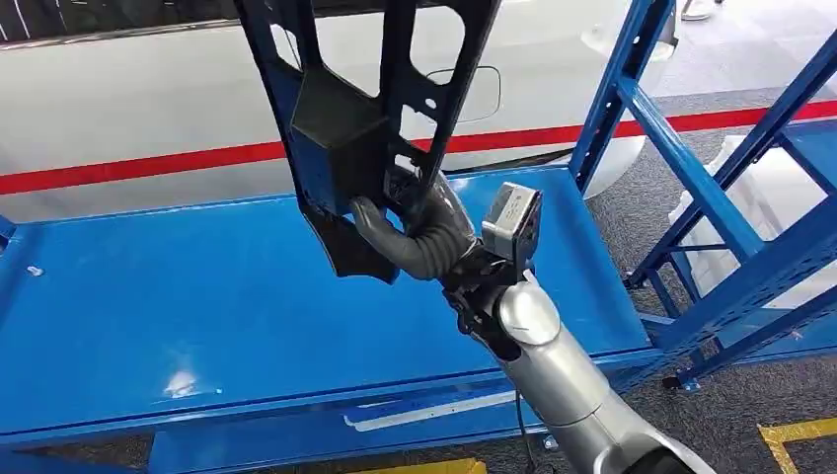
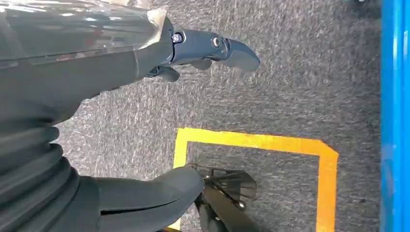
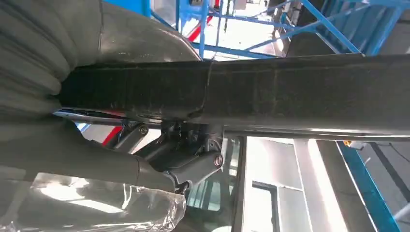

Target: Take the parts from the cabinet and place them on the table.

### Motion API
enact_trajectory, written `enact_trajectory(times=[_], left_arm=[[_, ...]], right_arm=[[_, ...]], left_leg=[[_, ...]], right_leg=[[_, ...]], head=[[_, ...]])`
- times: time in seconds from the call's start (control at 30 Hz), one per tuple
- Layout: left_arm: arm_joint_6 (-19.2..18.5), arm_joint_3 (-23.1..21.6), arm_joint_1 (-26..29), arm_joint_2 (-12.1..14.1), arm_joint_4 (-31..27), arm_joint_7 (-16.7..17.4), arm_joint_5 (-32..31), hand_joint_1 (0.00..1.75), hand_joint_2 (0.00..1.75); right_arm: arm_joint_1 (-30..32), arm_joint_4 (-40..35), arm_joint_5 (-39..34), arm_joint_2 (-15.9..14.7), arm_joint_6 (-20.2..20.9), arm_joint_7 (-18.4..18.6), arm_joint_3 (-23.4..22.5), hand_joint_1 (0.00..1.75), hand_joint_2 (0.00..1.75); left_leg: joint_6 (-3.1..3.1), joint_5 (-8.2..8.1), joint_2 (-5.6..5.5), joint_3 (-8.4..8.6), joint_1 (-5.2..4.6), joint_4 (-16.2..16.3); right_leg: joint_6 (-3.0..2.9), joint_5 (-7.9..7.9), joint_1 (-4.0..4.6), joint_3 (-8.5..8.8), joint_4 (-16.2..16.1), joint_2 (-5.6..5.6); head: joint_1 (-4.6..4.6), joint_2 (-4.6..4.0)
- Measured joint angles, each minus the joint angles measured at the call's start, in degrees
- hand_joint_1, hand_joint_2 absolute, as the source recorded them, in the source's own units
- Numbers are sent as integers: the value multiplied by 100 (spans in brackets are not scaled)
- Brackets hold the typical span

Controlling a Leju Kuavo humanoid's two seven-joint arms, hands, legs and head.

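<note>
1. The right hand point(image 1: 424, 237) grips the lower end of a black plastic part point(image 1: 365, 109), fingers wrapped tight around it.
2. The part stands upright above the blue table point(image 1: 148, 316), clear of its surface.
3. The left hand point(image 2: 145, 96) hangs over grey carpet point(image 2: 290, 96), fingers apart, holding nothing.

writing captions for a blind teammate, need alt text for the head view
The robot's right hand grips the lower end of a long black plastic car part, holding it upright above a bare blue table. A white car body with a red stripe lies behind, and blue rack beams stand at right.
</note>
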Motion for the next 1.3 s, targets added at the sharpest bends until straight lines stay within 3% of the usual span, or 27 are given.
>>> enact_trajectory(times=[0.03,0.07,0.13,0.17,0.2,0.23,0.3,0.33,0.4,0.47,0.53,0.57,0.63,0.67,0.7,0.8,0.83,0.9,0.97,1.0,1.03,1.07,1.1,1.17,1.2,1.23,1.3], left_arm=[[-4,2,11,-2,2,-4,0,0,175],[-9,9,12,-7,4,-9,0,0,175],[-30,33,5,-4,4,-11,-2,0,175],[-50,35,2,0,4,-13,-4,0,175],[-59,37,-8,6,4,-13,-9,0,175],[-59,37,-8,4,4,-24,-9,0,175],[-79,42,-2,11,4,-24,-11,0,175],[-90,46,-7,9,4,-24,-20,0,175],[-111,50,-21,11,4,-26,-26,0,175],[-129,55,-25,24,4,-26,-26,0,175],[-131,55,-29,26,4,-26,-53,0,175],[-131,55,-35,24,4,-26,-81,0,175],[-129,55,-67,20,4,13,-103,0,175],[-120,55,-90,13,4,31,-109,0,175],[-103,55,-114,11,4,57,-111,0,175],[-66,55,-165,4,2,98,-111,0,175],[-59,55,-170,15,2,101,-111,0,175],[-57,55,-180,13,0,116,-111,0,175],[-46,55,-196,9,-2,149,-96,0,175],[-37,55,-203,9,-2,162,-85,0,175],[-29,55,-206,6,-2,166,-83,0,175],[-20,55,-209,6,-4,168,-76,0,175],[-11,55,-216,11,-4,170,-70,0,175],[-2,55,-239,11,-7,173,-66,0,175],[-2,55,-262,4,-9,175,-66,0,175],[0,55,-263,4,-11,173,-59,0,175],[2,55,-257,4,-13,173,-28,0,175]], right_arm=[[1,7,0,2,0,0,9,175,175],[1,9,2,2,-2,-2,17,175,175],[0,9,33,7,-15,-7,31,175,175],[0,7,42,11,-17,-11,35,175,175],[0,7,68,13,-28,-13,42,175,175],[3,7,83,11,-37,-20,46,175,175],[33,9,105,4,-46,-68,57,175,175],[41,9,109,-2,-50,-105,55,175,175],[43,9,122,-37,-50,-146,42,175,175],[81,13,122,-68,-50,-164,44,175,175],[123,35,142,-112,-55,-195,41,175,175],[145,39,173,-133,-68,-210,31,175,175],[153,41,210,-155,-79,-232,-2,175,175],[145,41,210,-157,-83,-251,-22,175,175],[139,46,212,-158,-87,-262,-35,175,175],[141,74,227,-175,-98,-275,-57,175,175],[140,78,225,-175,-101,-278,-61,175,175],[128,83,227,-162,-103,-282,-59,175,175],[127,114,225,-122,-83,-284,-59,175,175],[129,133,225,-105,-66,-284,-59,175,175],[130,155,229,-85,-42,-269,-59,175,175],[131,171,238,-68,-4,-258,-61,175,175],[131,184,251,-48,11,-249,-63,175,175],[128,197,271,-24,39,-249,-77,175,175],[128,199,273,0,44,-249,-92,175,175],[118,207,275,17,48,-243,-107,175,175],[124,208,295,39,92,-234,-125,175,175]], left_leg=[[19,73,-1,-45,0,37],[52,279,0,40,-1,-189],[136,825,0,526,-19,-1184],[182,923,-4,741,-36,-1613],[151,907,15,739,-67,-1657],[150,928,8,709,-89,-1653],[214,976,-1,684,-139,-1650],[266,1077,7,692,-108,-1725],[328,1153,33,628,-99,-1749],[372,1212,42,548,-112,-1746],[369,1259,48,476,-119,-1736],[362,1277,47,450,-121,-1733],[335,1298,38,423,-123,-1709],[327,1300,38,414,-128,-1688],[293,1293,38,382,-174,-1651],[192,1361,35,350,-151,-1675],[162,1365,30,331,-151,-1667],[96,1036,11,214,-126,-1360],[26,498,9,-167,-84,-427],[2,354,9,-309,-76,-69],[-12,338,9,-355,-64,85],[-17,443,10,-265,-45,-38],[-18,650,12,-38,-25,-405],[-18,1054,8,618,3,-1481],[-13,975,-16,702,-27,-1670],[58,1034,-37,653,-44,-1667],[127,1076,-33,611,-95,-1639]], right_leg=[[-17,12,12,-8,0,2],[-33,24,25,-11,0,4],[-29,35,37,-4,0,5],[-29,52,36,-2,0,3],[5,74,92,-19,9,6],[35,94,71,-35,7,1],[124,154,32,-27,-40,-7],[166,162,82,-52,-27,-5],[105,-144,63,-239,333,-20],[30,-606,56,-565,1228,-19],[83,-751,58,-656,1660,-20],[128,-697,58,-518,1505,-20],[212,-404,61,107,543,-24],[203,-325,61,400,56,-37],[143,-367,89,461,-71,-33],[56,-306,103,412,-57,-21],[-10,-258,27,419,-104,-22],[-80,-204,0,390,-114,-40],[-115,-160,7,320,-111,-50],[-98,-144,7,284,-106,-52],[-91,-117,5,244,-97,-51],[-85,-90,1,212,-91,-50],[-65,-76,-8,189,-81,-46],[-21,-49,-19,173,-59,-44],[12,-32,34,149,-46,-44],[49,-6,39,138,-48,-48],[141,59,36,128,-86,-46]], head=[[0,0],[-2,0],[0,0],[0,0],[2,0],[6,0],[4,0],[15,0],[22,0],[17,0],[17,0],[20,0],[17,0],[20,0],[13,0],[15,0],[13,0],[0,0],[4,0],[2,0],[4,0],[2,0],[2,0],[2,0],[2,0],[28,0],[24,0]])
